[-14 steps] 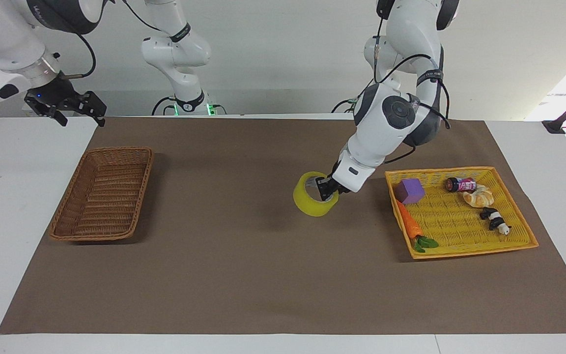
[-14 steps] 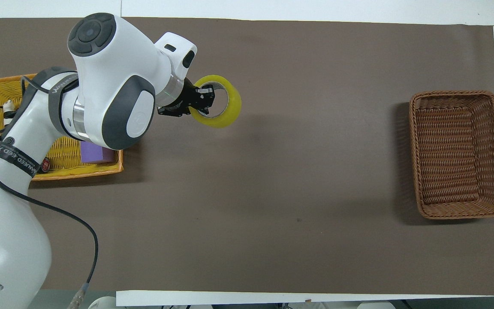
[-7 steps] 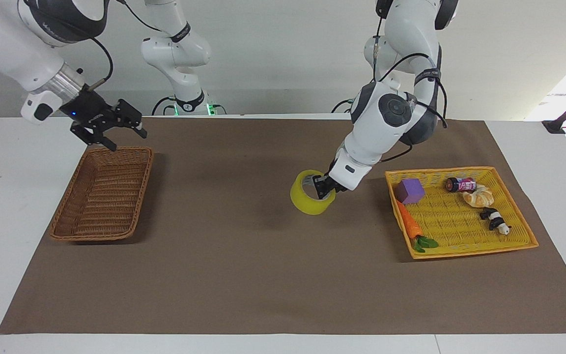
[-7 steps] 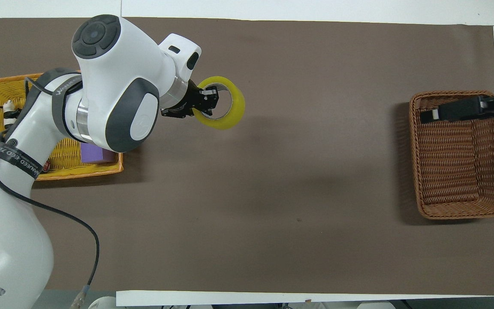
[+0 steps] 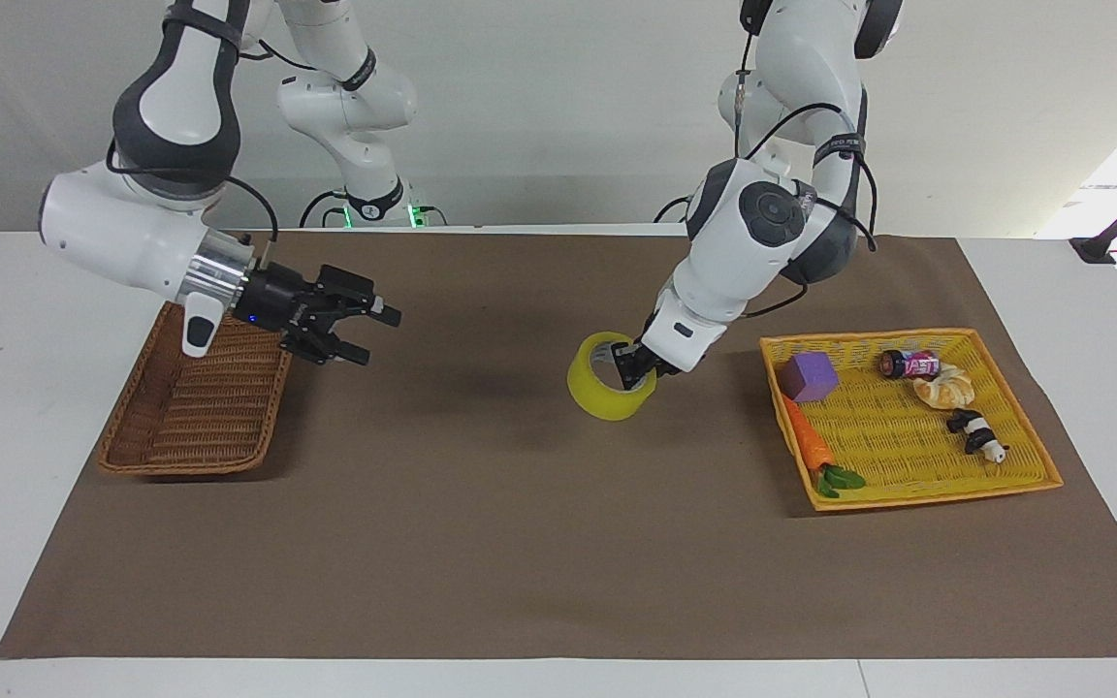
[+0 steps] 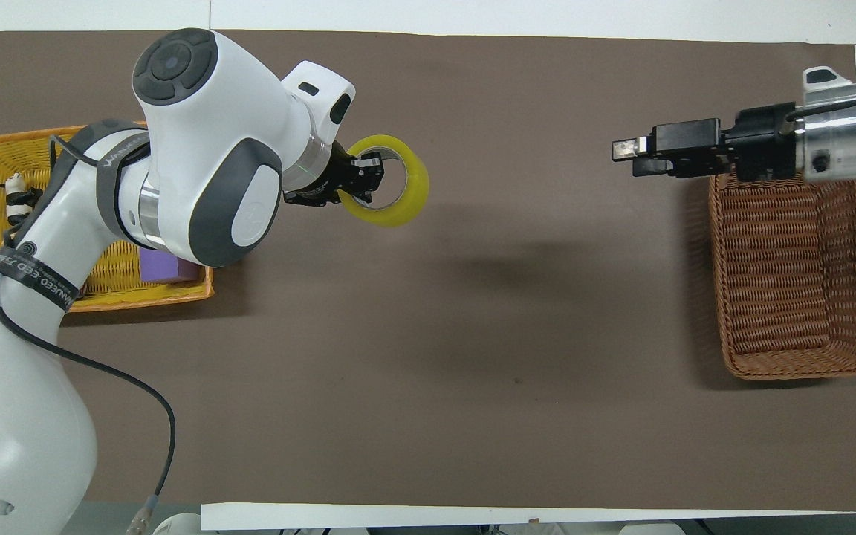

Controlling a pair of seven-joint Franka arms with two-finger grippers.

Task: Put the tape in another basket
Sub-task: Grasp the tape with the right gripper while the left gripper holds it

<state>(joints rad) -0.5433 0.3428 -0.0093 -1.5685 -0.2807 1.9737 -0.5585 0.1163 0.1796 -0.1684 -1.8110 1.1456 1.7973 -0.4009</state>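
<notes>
The yellow tape roll (image 5: 605,399) hangs a little above the brown mat, between the two baskets and closer to the yellow one; it also shows in the overhead view (image 6: 400,212). My left gripper (image 5: 634,373) is shut on the roll's wall, with one finger inside the core (image 6: 368,172). The dark brown wicker basket (image 5: 190,417) sits empty at the right arm's end of the table (image 6: 792,297). My right gripper (image 5: 376,334) is open and empty in the air, over the mat just beside that basket's rim (image 6: 625,157).
The yellow-orange tray basket (image 5: 908,441) at the left arm's end holds a purple block (image 5: 808,376), a carrot (image 5: 808,441), a can (image 5: 910,364), a bread piece (image 5: 944,390) and a panda toy (image 5: 977,433). A third arm (image 5: 355,97) stands at the robots' edge.
My right arm has swung in from outside the table, over the brown basket, toward the tape. My left gripper has carried the tape slightly toward the right arm's end.
</notes>
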